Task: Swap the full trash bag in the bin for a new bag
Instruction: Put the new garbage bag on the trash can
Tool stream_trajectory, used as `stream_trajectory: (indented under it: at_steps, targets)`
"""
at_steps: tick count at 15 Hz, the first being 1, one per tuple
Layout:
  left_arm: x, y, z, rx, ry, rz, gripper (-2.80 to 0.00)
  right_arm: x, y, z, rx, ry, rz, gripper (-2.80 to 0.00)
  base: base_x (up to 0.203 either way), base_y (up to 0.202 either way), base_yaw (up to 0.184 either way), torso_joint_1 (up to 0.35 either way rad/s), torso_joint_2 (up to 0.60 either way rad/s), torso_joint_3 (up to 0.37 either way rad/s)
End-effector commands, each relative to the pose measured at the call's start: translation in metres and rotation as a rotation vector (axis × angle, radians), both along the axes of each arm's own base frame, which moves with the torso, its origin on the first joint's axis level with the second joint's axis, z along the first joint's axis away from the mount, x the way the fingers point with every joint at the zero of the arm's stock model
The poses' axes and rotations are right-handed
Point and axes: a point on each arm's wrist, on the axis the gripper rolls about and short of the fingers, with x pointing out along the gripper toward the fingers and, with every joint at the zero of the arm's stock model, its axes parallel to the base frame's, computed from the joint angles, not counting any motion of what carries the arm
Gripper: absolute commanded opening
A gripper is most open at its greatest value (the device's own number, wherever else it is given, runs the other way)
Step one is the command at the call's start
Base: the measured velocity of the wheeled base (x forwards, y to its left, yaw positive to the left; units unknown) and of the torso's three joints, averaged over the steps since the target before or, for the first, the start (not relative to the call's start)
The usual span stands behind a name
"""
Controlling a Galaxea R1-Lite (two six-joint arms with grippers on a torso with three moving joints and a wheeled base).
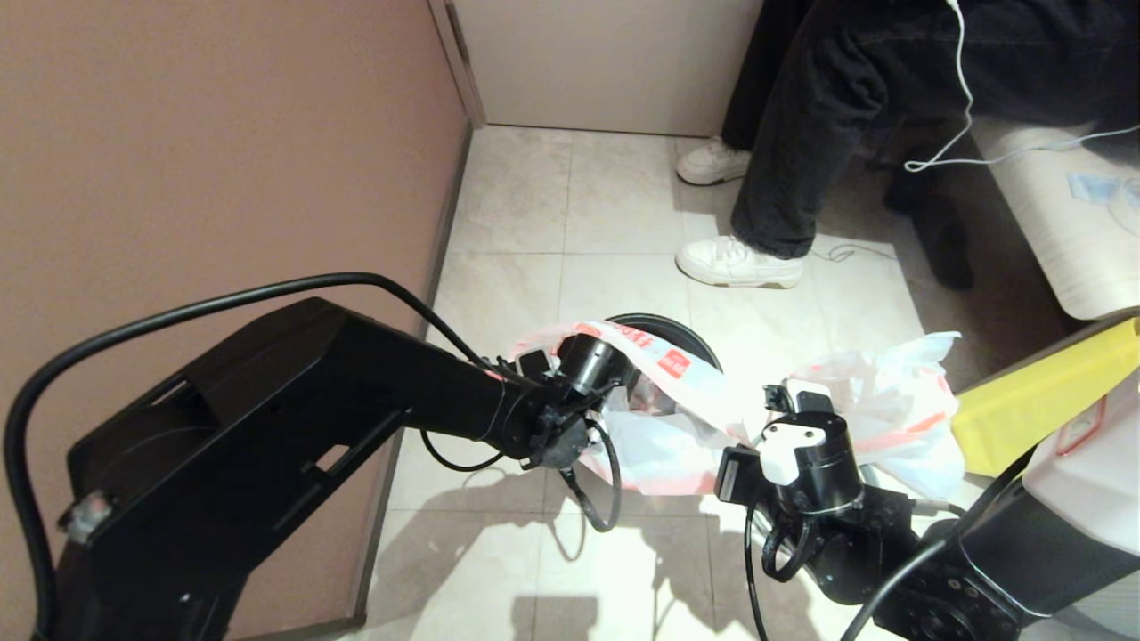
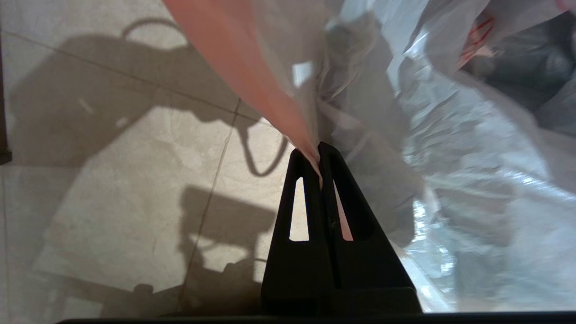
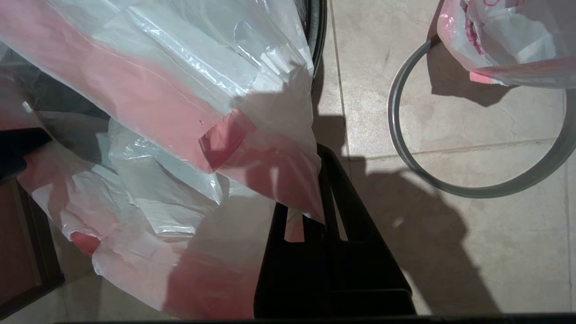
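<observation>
The black bin (image 1: 679, 329) stands on the tiled floor ahead, its rim (image 3: 317, 31) showing dark in the right wrist view. The new bag (image 1: 677, 392), smooth white with a pink band and a red square logo, is draped over the bin's near side. My left gripper (image 2: 316, 153) is shut on the bag's pink rim band (image 2: 252, 72). My right gripper (image 3: 315, 184) is shut on another stretch of the same bag (image 3: 189, 117). The full trash bag (image 1: 891, 401), lumpy, sits on the floor to the right of the bin. The grey hoop (image 3: 486, 194) lies flat on the floor beside it.
A brown wall (image 1: 223, 160) runs along the left. A seated person's legs and white shoes (image 1: 735, 263) are just beyond the bin. A yellow bag (image 1: 1042, 392) and a white seat (image 1: 1060, 223) lie to the right. Open floor tiles (image 1: 534, 196) show behind the bin.
</observation>
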Motion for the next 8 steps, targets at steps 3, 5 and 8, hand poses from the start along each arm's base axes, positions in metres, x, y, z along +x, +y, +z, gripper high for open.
stream_trajectory:
  at_steps: [3, 5, 8]
  targets:
    - [-0.011, 0.010, -0.005, 0.027, 0.026, 0.016, -2.80, 0.001, -0.003, -0.007, -0.010, 0.017, -0.012, -2.80, 0.000, 0.000, 0.000, 0.000, 0.00, 0.000]
    - [-0.020, 0.014, -0.009, 0.040, 0.049, 0.018, -2.80, 0.005, -0.004, -0.019, -0.033, 0.046, -0.020, -2.80, 0.000, 0.000, 0.000, 0.000, 0.00, 0.000]
    - [-0.018, 0.015, -0.029, 0.070, 0.089, 0.023, -2.80, 0.016, -0.002, -0.051, -0.071, 0.121, -0.010, -2.80, 0.000, 0.000, 0.000, 0.000, 0.00, 0.000]
